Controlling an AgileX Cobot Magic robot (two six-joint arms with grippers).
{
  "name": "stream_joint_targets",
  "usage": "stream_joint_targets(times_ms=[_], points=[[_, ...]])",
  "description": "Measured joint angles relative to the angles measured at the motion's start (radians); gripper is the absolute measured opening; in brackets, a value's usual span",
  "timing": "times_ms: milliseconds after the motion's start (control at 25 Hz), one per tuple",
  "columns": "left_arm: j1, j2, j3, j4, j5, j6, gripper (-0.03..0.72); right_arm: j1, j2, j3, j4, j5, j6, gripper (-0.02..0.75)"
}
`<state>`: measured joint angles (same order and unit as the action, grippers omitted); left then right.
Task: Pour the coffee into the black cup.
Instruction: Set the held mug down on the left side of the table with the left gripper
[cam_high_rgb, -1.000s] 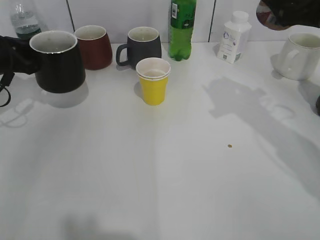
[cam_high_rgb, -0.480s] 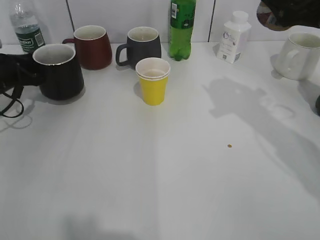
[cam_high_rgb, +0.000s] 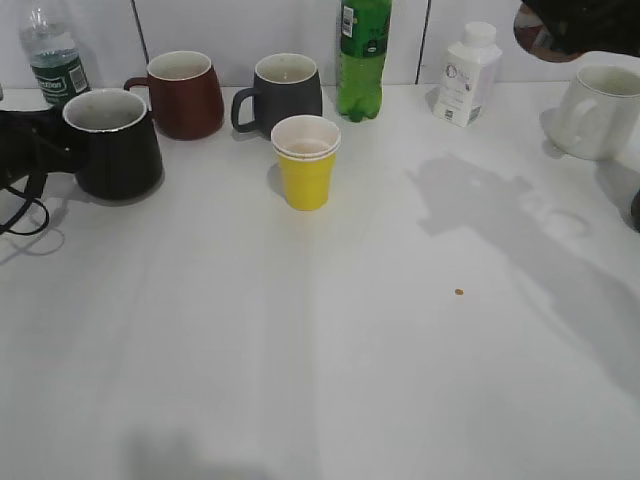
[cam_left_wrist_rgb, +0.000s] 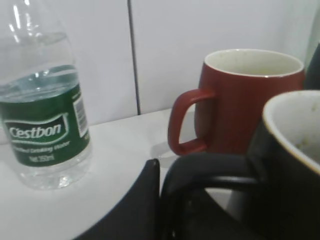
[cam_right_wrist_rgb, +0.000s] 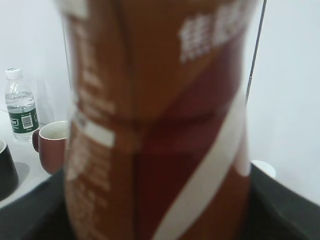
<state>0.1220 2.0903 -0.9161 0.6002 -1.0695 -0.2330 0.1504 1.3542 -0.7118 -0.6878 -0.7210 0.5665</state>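
Observation:
The black cup (cam_high_rgb: 112, 145) stands on the white table at the far left, white inside. My left gripper (cam_high_rgb: 40, 145) is shut on its loop handle; in the left wrist view the dark fingers (cam_left_wrist_rgb: 160, 200) clamp the handle beside the cup's wall (cam_left_wrist_rgb: 290, 165). My right gripper (cam_high_rgb: 580, 22) hangs high at the top right, shut on the coffee bottle, whose brownish end (cam_high_rgb: 535, 35) just shows. In the right wrist view the bottle's brown, white and red label (cam_right_wrist_rgb: 155, 125) fills the middle of the frame, with the dark fingers blurred at either side.
Along the back wall stand a water bottle (cam_high_rgb: 52, 50), a maroon mug (cam_high_rgb: 185, 95), a dark grey mug (cam_high_rgb: 285, 95), a green bottle (cam_high_rgb: 363, 55), a white bottle (cam_high_rgb: 468, 75) and a white mug (cam_high_rgb: 600, 110). A yellow paper cup (cam_high_rgb: 306, 160) stands in front of the grey mug.
The black cup has come down from a raised position and now rests on the table, still held by my left gripper. The right gripper with the coffee has not moved.

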Motion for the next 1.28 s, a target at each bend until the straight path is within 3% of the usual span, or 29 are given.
stream_joint_targets(times_ms=[640,1040,1280], points=[[0.000,0.059,0.000,-0.063,-0.055,0.002,0.049,0.000,0.000,0.000,0.000,0.000,0.000,0.533],[0.000,0.059,0.026,-0.080,-0.099,-0.008,0.250,0.000,0.000,0.000,0.000,0.000,0.000,0.532],[0.000,0.032,0.090,-0.109,-0.113,-0.008,0.276,0.000,0.000,0.000,0.000,0.005,0.000,0.532]])
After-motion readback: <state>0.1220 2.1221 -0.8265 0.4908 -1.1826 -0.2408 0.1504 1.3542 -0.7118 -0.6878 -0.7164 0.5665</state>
